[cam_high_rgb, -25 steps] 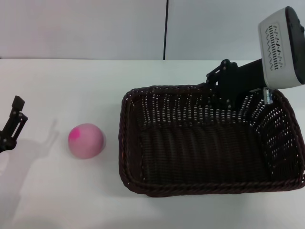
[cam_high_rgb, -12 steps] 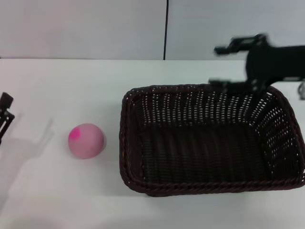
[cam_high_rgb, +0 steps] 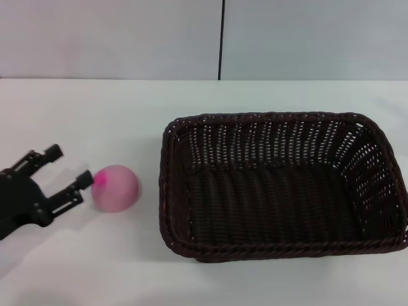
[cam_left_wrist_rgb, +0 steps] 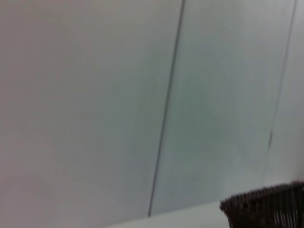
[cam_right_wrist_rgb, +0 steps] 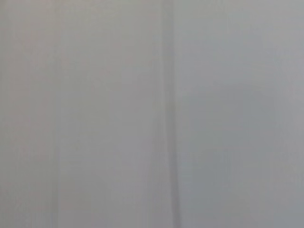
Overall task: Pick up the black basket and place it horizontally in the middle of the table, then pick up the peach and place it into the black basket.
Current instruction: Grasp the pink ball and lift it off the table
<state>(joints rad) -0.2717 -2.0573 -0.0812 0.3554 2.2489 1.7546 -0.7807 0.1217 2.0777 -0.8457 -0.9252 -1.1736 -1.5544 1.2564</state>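
The black basket lies lengthwise across the white table, right of centre, empty; its rim corner also shows in the left wrist view. The peach, pale pink with a magenta blotch, sits on the table left of the basket. My left gripper is open to the peach's left, its fingertips still well above the table. My right gripper is out of view; its wrist view shows only blank wall.
A pale wall with a dark vertical seam stands behind the table's back edge. The basket's right end reaches the right side of the head view.
My right arm has let go of the basket's far rim and withdrawn out of view. My left gripper has moved right, toward the peach. The basket and peach have stayed put.
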